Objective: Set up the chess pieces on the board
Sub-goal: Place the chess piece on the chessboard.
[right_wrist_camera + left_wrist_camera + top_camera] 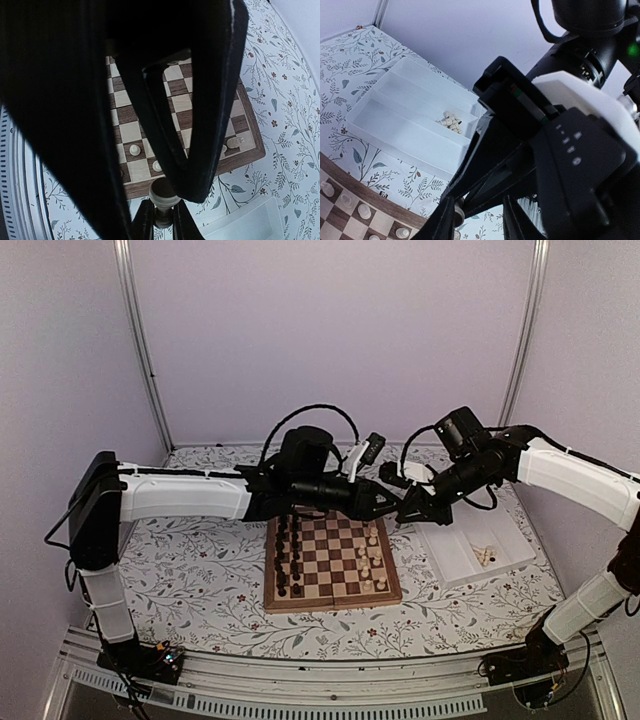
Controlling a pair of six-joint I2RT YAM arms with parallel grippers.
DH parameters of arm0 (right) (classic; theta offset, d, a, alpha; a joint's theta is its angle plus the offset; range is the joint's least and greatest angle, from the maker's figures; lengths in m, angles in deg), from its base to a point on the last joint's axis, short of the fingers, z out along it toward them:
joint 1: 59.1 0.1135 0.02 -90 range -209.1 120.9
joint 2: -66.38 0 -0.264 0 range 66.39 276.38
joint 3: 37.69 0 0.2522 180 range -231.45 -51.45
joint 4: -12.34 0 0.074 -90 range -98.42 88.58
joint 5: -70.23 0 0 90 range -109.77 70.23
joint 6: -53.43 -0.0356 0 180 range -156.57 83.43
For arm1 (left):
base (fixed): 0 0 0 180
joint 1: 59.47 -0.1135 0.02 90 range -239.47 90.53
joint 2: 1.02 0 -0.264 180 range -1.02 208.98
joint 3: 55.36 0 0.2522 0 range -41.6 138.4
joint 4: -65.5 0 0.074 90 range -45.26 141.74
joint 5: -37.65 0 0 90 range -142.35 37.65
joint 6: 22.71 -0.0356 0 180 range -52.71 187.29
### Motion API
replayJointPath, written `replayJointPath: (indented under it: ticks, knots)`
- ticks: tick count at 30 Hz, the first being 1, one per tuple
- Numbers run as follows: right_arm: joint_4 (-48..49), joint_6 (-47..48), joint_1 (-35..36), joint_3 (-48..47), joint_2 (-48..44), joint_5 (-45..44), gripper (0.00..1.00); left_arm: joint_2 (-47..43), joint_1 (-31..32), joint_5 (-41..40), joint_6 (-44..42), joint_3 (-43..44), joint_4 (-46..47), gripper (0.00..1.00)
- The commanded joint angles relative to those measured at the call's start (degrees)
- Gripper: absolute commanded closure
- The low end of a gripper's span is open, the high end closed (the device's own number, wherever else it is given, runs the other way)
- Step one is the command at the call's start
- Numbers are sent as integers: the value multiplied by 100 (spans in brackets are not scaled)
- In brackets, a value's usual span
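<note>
Right wrist view: the right gripper is clenching one pale chess piece between its fingertips.
Left wrist view: the left gripper is hanging with its fingers standing apart and grasping nothing, the right arm's tip sitting just in front of them.
Piece position: it is hanging above the flowered cloth, just beyond the far right corner of the board, between the board and the white tray.
Step in hand: probably a carry from tray to board, or a pass between the two arms (they are meeting tip to tip).
Next move: it is calling for the left gripper to close on the piece and the right one to let go, then a lowering onto a free square on the right side without knocking the pale pieces standing there.
Long axis: it appears to be running along the right fingers, broad base pointing out past the fingertips, so the piece is likely needing righting.
Other items: dark pieces are lining the board's left side; a few spare pieces are lying in the tray.
</note>
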Motion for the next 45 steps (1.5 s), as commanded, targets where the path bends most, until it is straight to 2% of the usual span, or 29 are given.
replayJointPath:
  ticks: [1,7,13,24,26,29,33,35,40,45]
  knots:
    - [-143,-11,59,-222,-67,120,94,93,-62,-76,59,-9,103,66]
    - [-133,-18,53,-226,-49,120,94,16,-62,-439,-9,-82,-115,62]
    - [-127,-44,59,-301,-8,159,94,231,-62,-111,36,49,-177,64]
    - [-189,-30,60,-356,6,158,93,282,-75,56,66,15,-57,87]
    - [-181,-34,60,-358,0,141,83,237,-86,38,51,-42,5,93]
    - [9,-203,-8,-375,-150,72,66,31,-110,-65,63,-324,279,95]
    - [380,-759,-765,-707,-406,901,48,-407,-115,-337,94,-757,1046,95]
    - [707,-1333,-1232,-818,-449,1621,43,-608,-114,-597,83,-935,1466,95]
    - [1557,-2963,-1949,-975,-35,3234,43,-800,-128,-1167,8,-1286,2737,95]
    - [2622,-4276,-2013,-710,534,4517,47,-572,-141,-1396,94,-1181,3518,96]
